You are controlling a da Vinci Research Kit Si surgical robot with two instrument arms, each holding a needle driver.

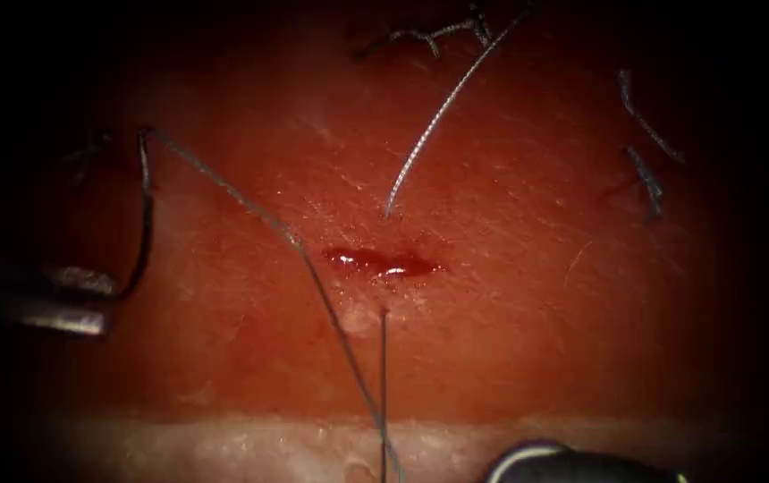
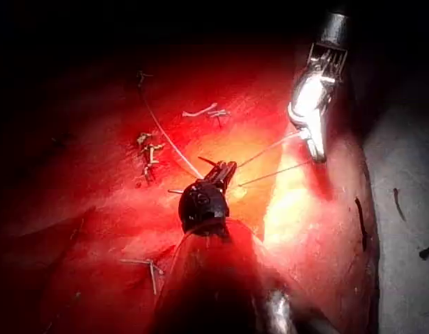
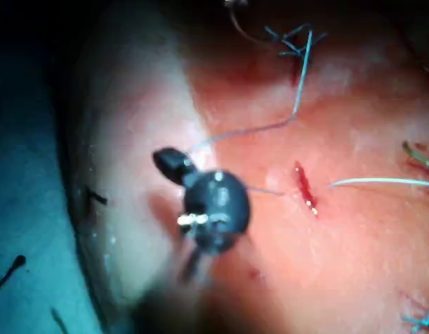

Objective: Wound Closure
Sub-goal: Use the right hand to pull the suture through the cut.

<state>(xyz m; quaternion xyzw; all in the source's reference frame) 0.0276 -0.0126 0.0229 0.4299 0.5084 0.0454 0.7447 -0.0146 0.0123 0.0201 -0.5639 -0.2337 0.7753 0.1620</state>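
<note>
Left hand (image 1: pixel 89 300): at far left, clamped on the curved needle (image 1: pixel 144 215), which is out of the tissue (image 1: pixel 528 340).
Thread (image 1: pixel 250 207): crosses beside the cut (image 1: pixel 383 263); could snag.
Right hand (image 3: pixel 174 164): holding thread, it seems; may slip.

Right of the cut (image 1: pixel 383 263) the tissue (image 1: pixel 528 304) lies bare; thread (image 1: pixel 250 210) and needle (image 1: pixel 145 206) cross its left.

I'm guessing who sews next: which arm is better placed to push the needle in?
Probably left: the left tool holds the needle near one end, free of the tissue, left of the cut. The right tool holds thread.
</note>
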